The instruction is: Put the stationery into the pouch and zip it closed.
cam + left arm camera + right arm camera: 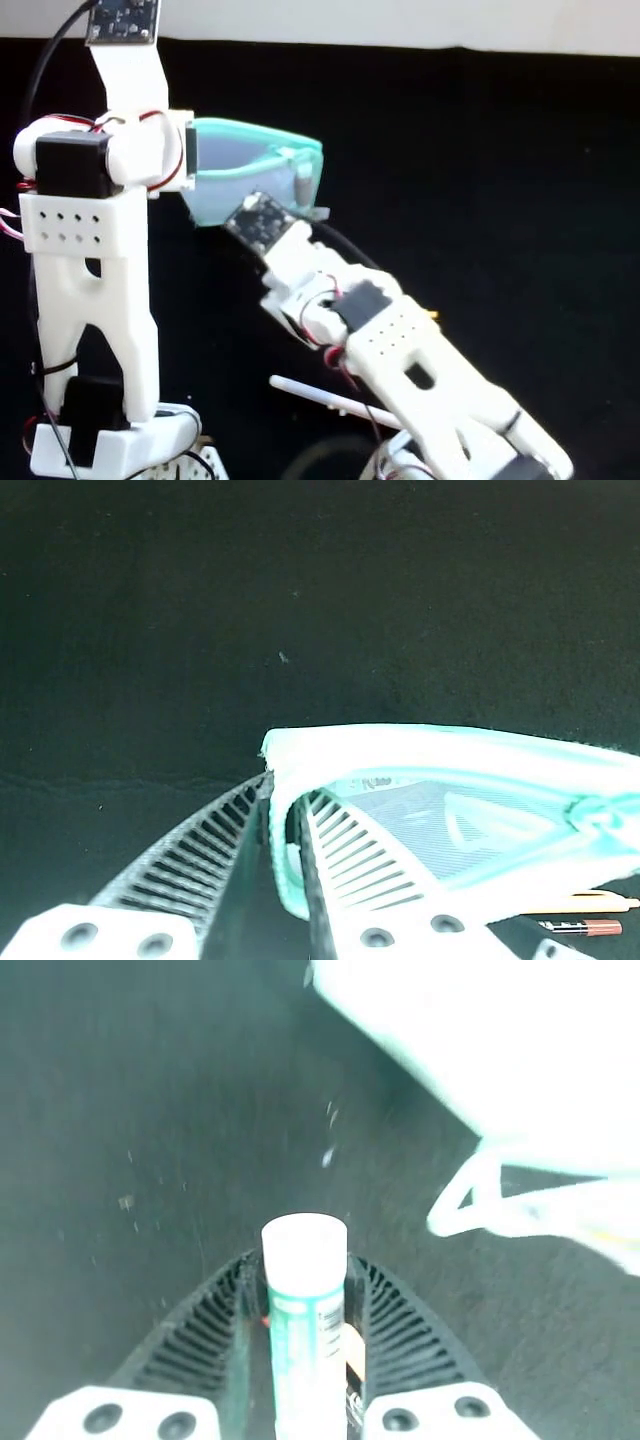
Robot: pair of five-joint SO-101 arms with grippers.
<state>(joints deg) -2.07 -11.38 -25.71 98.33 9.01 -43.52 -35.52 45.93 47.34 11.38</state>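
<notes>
We are looking down on a black table (pixel 520 150) with the task partway along, as we are judging it. The teal pouch (pixel 250 165) is gaping open, its zip not yet closed, and one piece of stationery is only now on its way in.

The left arm (pixel 90 270) is standing tall at the table's left edge, its wrist turned sideways. The left pincer (pixel 283 795) is pinching shut on the pouch's rim and holding the mouth open toward the other arm. We cannot tell whether the pouch is touching the table.

The right arm (pixel 400 340) is stretching low from the near right corner, with its wrist just beside the pouch's mouth. The right pincer (pixel 303 1265) is clamping a white-capped tube with a teal label (pixel 303 1340) between its fingers. The tube is pointing forward and the pouch is lying near, ahead and to one side, so the tube is not inside yet.

More is waiting to be packed — a thin white stick (pixel 320 393) is lying on the table beside the right arm's base. In the left wrist view, a yellow pencil-like piece (pixel 585 905) and a brown one (pixel 600 927) are showing at the pouch's edge. They are lying outside it.
</notes>
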